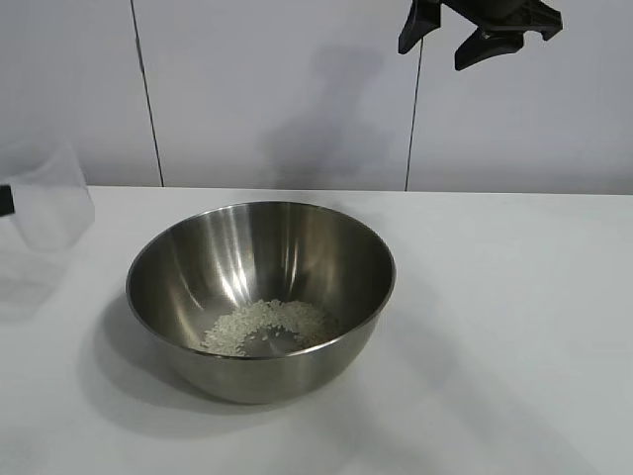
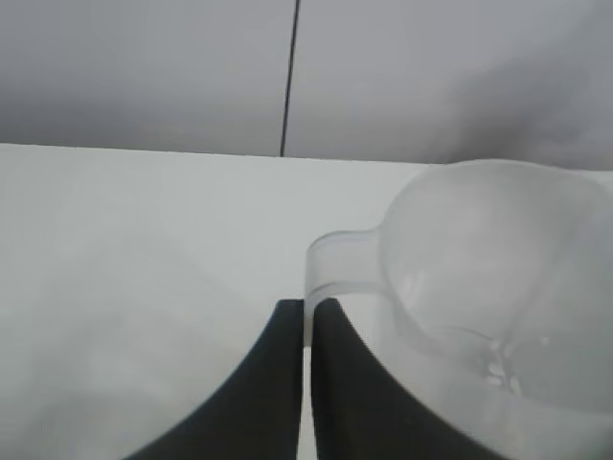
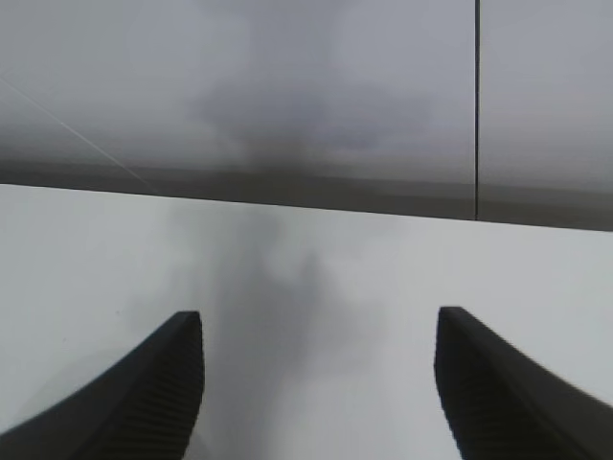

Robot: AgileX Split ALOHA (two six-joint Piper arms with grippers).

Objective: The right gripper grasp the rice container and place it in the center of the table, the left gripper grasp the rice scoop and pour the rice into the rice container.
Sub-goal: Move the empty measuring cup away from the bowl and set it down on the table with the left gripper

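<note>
The rice container (image 1: 261, 297), a large shiny steel bowl, stands in the middle of the white table (image 1: 514, 327) with a small heap of rice (image 1: 267, 325) on its bottom. At the far left edge of the exterior view the clear plastic rice scoop (image 1: 49, 203) hangs just above the table. In the left wrist view my left gripper (image 2: 308, 309) is shut on the thin handle of the rice scoop (image 2: 498, 287), which holds only a few grains. My right gripper (image 1: 482, 38) hangs high at the upper right, open and empty; its fingertips (image 3: 187, 331) stand wide apart.
A pale panelled wall (image 1: 297, 89) with dark vertical seams runs behind the table. Bare tabletop lies to the right of the bowl and in front of it.
</note>
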